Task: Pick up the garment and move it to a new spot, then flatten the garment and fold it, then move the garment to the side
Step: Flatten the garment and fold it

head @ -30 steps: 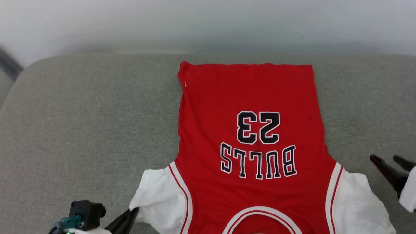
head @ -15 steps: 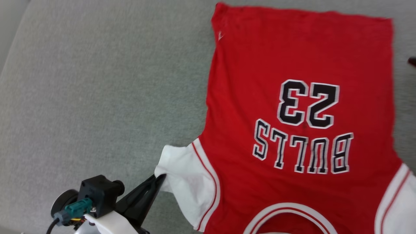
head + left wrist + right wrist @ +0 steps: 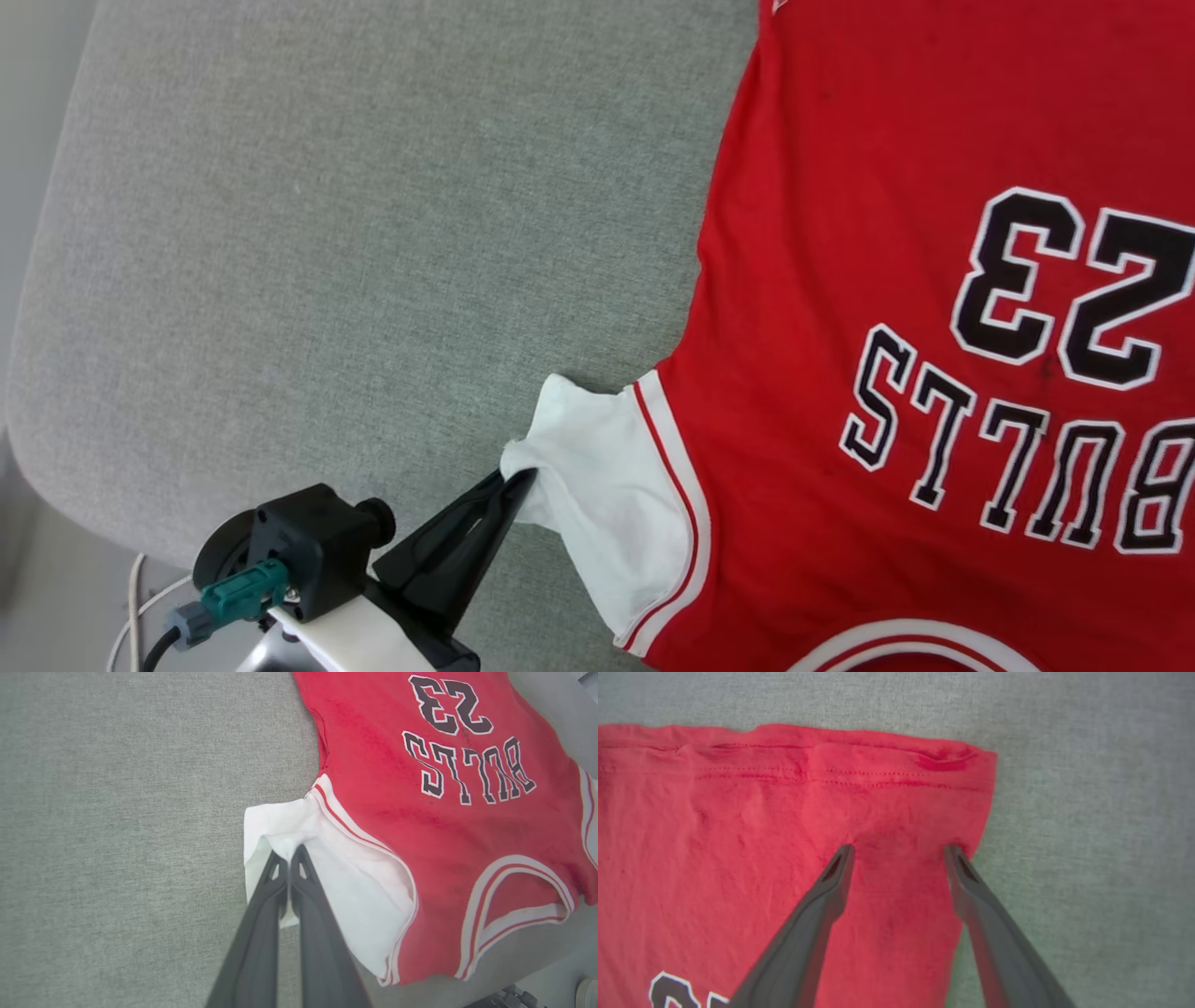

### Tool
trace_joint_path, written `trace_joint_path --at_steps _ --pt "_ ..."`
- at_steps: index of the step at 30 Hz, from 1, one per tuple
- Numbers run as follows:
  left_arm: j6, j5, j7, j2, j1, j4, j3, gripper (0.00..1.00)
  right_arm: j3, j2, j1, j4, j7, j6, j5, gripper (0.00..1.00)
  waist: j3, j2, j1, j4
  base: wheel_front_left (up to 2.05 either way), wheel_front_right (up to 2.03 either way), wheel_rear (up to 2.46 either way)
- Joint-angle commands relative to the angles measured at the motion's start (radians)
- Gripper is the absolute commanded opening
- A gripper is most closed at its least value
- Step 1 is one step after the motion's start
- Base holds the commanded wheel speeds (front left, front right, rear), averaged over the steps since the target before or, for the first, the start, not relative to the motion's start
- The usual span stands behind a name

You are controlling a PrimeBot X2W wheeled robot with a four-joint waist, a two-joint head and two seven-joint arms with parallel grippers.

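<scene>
We see the red BULLS 23 jersey (image 3: 887, 280) lying spread out, lettering up, on the grey upholstered surface (image 3: 327, 233). Our left gripper (image 3: 288, 851) is pinched tight on the outer edge of its white sleeve (image 3: 336, 868). Our right gripper (image 3: 899, 851) stands spread wide, gripping nothing, both tips down on the red cloth by the hem corner

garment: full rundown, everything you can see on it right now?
The garment is a red soft-knit jersey with white short sleeves, striped trim and black white-outlined BULLS 23 lettering. It lies nearly flat, print up, on the grey fabric surface. The left gripper is shut on the edge of one sleeve; the right gripper, open, seems to press its tips near a hem corner.
</scene>
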Motion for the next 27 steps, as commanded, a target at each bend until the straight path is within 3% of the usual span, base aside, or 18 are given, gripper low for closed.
trace_joint_path --at_steps 1,9,10,11,12,27 --pt "-0.001 -0.002 -0.004 -0.005 -0.011 0.001 -0.001 0.0 0.001 -0.002 -0.016 0.004 0.003 0.0 -0.003 1.0 0.023 0.0 -0.0002 0.021 0.0 0.0 0.0" --pt "-0.017 0.001 -0.025 -0.03 -0.028 0.035 -0.015 0.0 0.019 0.014 -0.001 0.084 0.006 0.0 -0.049 1.0 0.052 0.0 -0.0002 0.046 0.0 0.0 0.0" --pt "-0.018 0.002 -0.027 -0.031 -0.029 0.038 -0.016 0.0 0.023 0.017 0.011 0.091 0.012 0.0 -0.046 0.75 0.053 0.0 -0.0002 0.048 0.0 0.0 0.0" --pt "-0.017 0.003 -0.028 -0.033 -0.03 0.041 -0.017 0.0 0.025 0.017 0.021 0.095 0.018 0.0 -0.043 0.27 0.053 0.0 -0.0002 0.049 0.0 0.0 0.0" --pt "-0.017 0.003 -0.028 -0.035 -0.031 0.043 -0.017 0.0 0.026 0.015 0.029 0.098 0.02 0.0 -0.04 0.0 0.054 0.0 -0.0002 0.05 0.0 0.0 0.0" --pt "0.0 -0.017 -0.028 -0.021 -0.012 0.091 0.003 0.0 0.028 0.008 0.181 0.07 -0.008 0.0 0.001 0.0 -0.09 0.0 -0.0002 -0.037 0.0 0.0 0.0"
